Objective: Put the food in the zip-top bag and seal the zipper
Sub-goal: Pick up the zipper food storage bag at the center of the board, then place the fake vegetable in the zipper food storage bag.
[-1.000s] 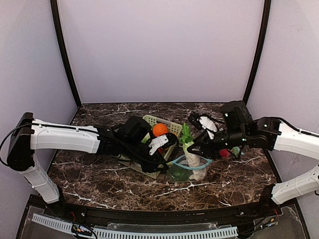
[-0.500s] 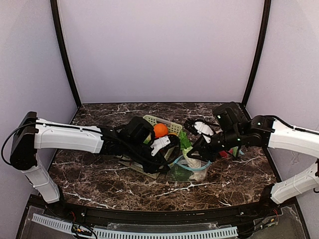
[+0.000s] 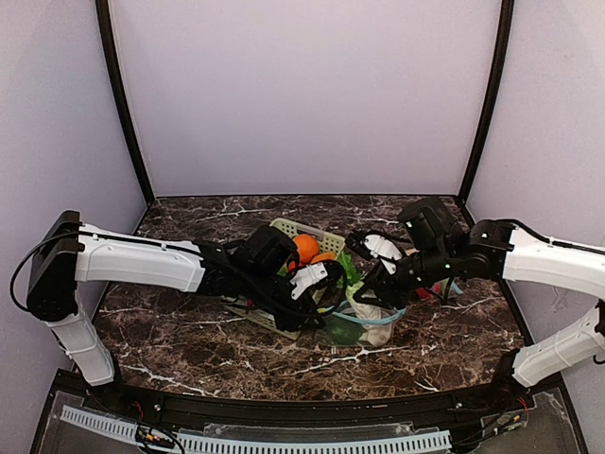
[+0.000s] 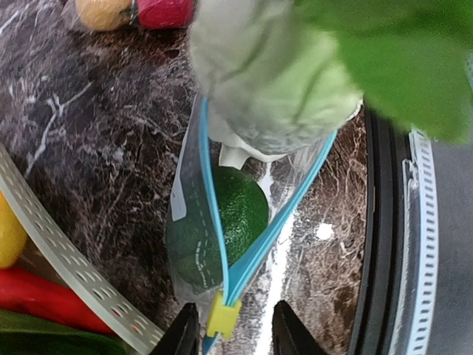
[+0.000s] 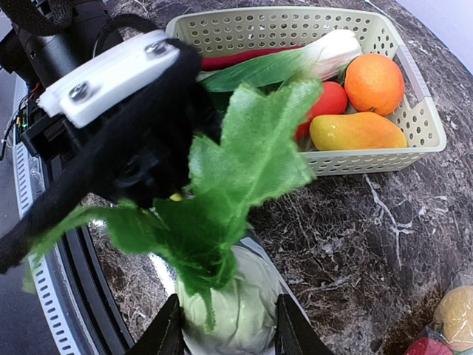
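Note:
The clear zip-top bag (image 4: pixel 188 237) with a blue zipper stands mouth-up on the marble, a dark green round fruit (image 4: pixel 236 214) inside. Its yellow slider (image 4: pixel 222 316) sits between the jaws of my left gripper (image 4: pixel 229 333), which stand apart with marble showing beside the slider. My right gripper (image 5: pixel 229 329) is shut on the pale base of the leafy greens (image 5: pixel 236 303), which hang base-down in the bag's mouth (image 3: pixel 364 312). An orange (image 5: pixel 375 83), a yellow fruit (image 5: pixel 355 129), a red fruit (image 5: pixel 329 100), a leek and a red chilli (image 5: pixel 236 58) lie in the basket.
The pale green lattice basket (image 5: pixel 369 159) sits behind and left of the bag, close to my left arm (image 3: pixel 142 265). A yellow and a red item (image 5: pixel 451 314) in clear film lie to the right of the bag. The table's front rail (image 4: pixel 384 222) runs near the bag.
My right arm has shifted the greens slightly left and down in the bag's mouth. My left gripper has shifted slightly right, towards the bag's slider end.

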Motion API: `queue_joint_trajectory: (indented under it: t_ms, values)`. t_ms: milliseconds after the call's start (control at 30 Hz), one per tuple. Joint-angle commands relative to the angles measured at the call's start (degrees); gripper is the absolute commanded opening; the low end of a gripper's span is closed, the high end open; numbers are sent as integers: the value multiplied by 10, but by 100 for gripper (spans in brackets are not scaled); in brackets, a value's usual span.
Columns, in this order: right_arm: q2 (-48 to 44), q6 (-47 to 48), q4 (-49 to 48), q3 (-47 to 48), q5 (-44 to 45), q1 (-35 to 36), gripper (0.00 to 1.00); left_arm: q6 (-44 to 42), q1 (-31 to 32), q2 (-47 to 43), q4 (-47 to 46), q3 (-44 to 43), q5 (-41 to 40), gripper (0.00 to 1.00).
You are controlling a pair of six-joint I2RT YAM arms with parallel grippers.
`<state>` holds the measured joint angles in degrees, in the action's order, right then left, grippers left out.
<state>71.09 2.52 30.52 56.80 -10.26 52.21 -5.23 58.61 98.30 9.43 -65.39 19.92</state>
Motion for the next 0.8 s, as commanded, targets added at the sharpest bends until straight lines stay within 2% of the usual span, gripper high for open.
queue_joint_trajectory:
  t_ms: [0, 233, 767]
  values:
    - [11, 3, 6, 16, 8, -4, 4, -12, -3, 1, -8, -15, -5, 24]
    - [14, 5, 13, 6, 17, 1, 2, -7, -3, -4, -27, -9, -36, 1]
    - [99, 9, 84, 26, 61, 54, 0, -38, -28, -43, -6, 9, -51, 1]
